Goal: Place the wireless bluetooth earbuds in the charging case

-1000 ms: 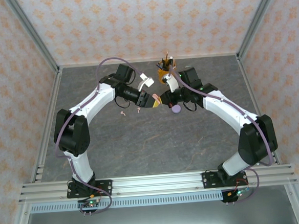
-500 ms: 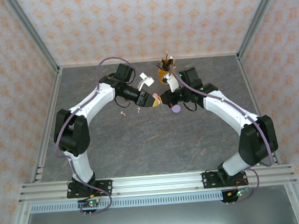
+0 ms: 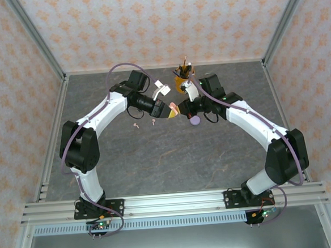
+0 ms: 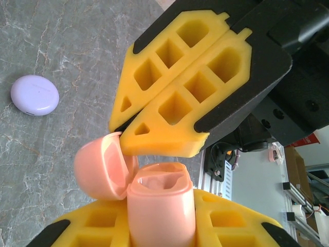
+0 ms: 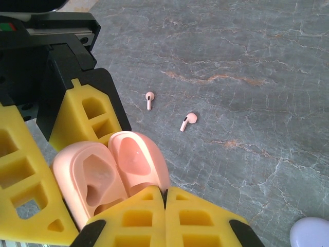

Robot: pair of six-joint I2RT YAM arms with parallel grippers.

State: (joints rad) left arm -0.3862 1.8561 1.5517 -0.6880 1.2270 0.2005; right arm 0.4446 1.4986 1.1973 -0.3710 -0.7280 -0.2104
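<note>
My left gripper [image 4: 159,222] is shut on the base of a pale pink charging case [image 4: 160,198], held above the table with its lid [image 4: 102,165] swung open. The empty wells of the pink case [image 5: 95,180] face the right wrist camera. My right gripper [image 5: 165,196] is shut, and its joined fingertips rest against the lid's [image 5: 138,157] edge. Both grippers meet at mid-table, left gripper [image 3: 168,111] and right gripper [image 3: 181,107]. Two pale pink earbuds [image 5: 149,99] [image 5: 188,121] lie loose on the table. A closed lilac case [image 3: 195,121] sits under the right wrist. No lilac earbuds are in view.
An orange cup of pens [image 3: 183,81] and a white object [image 3: 162,89] stand at the back behind the grippers. The two pink earbuds [image 3: 135,126] [image 3: 154,122] lie just left of the grippers. Metal frame posts border the grey table [image 3: 157,164].
The right arm has barely moved. The left arm and the pink case have stayed where they were.
</note>
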